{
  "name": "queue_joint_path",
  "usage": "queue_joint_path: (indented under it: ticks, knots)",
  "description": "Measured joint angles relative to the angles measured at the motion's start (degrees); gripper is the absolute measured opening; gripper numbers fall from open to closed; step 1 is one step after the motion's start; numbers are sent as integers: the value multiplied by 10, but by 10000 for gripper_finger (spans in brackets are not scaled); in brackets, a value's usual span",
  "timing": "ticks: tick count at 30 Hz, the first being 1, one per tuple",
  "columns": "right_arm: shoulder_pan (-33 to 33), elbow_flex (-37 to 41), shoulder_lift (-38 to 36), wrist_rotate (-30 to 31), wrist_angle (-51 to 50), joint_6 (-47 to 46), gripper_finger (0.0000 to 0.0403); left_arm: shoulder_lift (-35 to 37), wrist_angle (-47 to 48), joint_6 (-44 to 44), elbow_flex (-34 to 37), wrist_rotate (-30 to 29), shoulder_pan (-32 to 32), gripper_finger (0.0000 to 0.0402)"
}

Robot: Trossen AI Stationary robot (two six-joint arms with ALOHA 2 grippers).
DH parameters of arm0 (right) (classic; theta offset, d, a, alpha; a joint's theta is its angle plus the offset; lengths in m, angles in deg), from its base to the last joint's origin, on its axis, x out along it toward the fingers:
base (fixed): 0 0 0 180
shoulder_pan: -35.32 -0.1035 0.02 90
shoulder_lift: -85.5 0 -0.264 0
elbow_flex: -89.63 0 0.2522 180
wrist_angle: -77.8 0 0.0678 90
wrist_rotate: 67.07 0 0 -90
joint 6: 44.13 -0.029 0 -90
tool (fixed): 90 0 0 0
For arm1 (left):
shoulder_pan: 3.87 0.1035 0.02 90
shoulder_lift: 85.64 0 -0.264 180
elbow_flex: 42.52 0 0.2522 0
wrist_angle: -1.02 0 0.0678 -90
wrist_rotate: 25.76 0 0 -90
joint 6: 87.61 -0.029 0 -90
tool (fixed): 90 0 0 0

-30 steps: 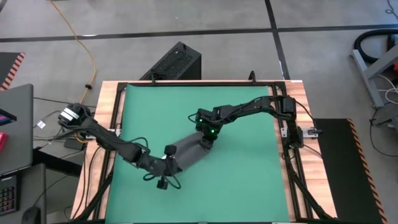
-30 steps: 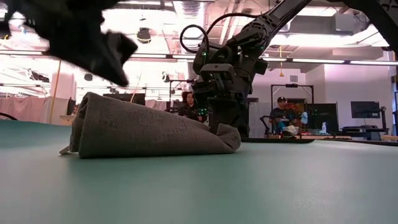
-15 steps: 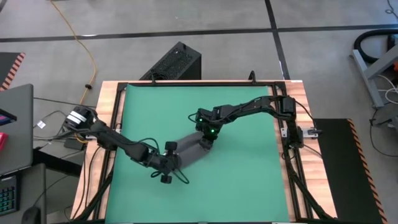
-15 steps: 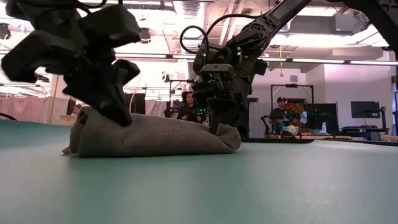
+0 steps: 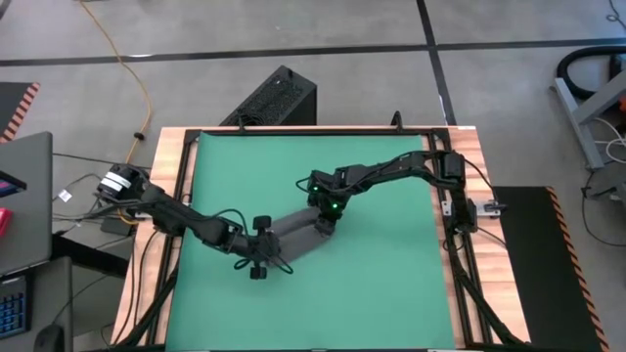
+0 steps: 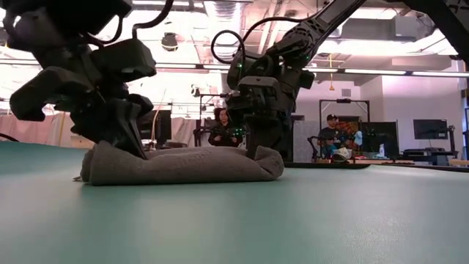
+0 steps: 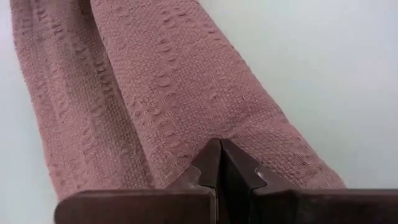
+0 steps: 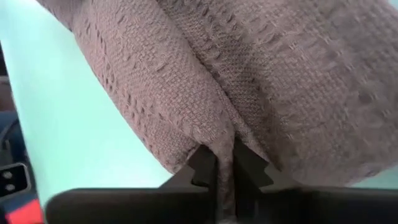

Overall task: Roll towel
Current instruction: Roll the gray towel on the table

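The towel (image 5: 293, 238) is lying rolled mid-mat; the right gripper (image 8: 224, 165) is pinching its end fold, the left gripper (image 7: 221, 163) is pressing down closed; releasing carelessly risks the roll springing loose

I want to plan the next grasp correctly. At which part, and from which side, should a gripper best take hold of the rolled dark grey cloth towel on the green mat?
Probably at either end of the rolled dark grey cloth towel, coming down from above. It lies as a long, low roll flat on the green mat, so only its top and ends are free. The right gripper already pinches a fold at one end; the left gripper, shut, presses on the other end.
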Motion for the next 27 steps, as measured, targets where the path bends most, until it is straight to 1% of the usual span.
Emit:
queue_joint_path:
  ticks: [4,7,9,17,20,23,24,27]
  knots:
    - [0,1,-20,14,-9,22,90,1,-15,0,20,14,8,0]
    - [3,2,-42,44,-24,34,108,2,-27,1,34,26,12,0]
    - [4,2,-57,59,-46,57,114,2,-37,2,41,33,15,0]
    - [5,2,-92,73,-142,143,118,1,-53,0,48,38,15,0]
    - [6,2,-111,50,-146,178,119,1,-53,-1,48,40,15,0]
    - [5,2,-146,-20,-131,226,119,1,-53,-17,48,48,14,0]
    - [1,1,-159,-31,-124,244,119,1,-52,-34,48,51,13,0]
    - [-24,1,-191,-15,-125,325,122,0,-52,-88,48,58,11,0]
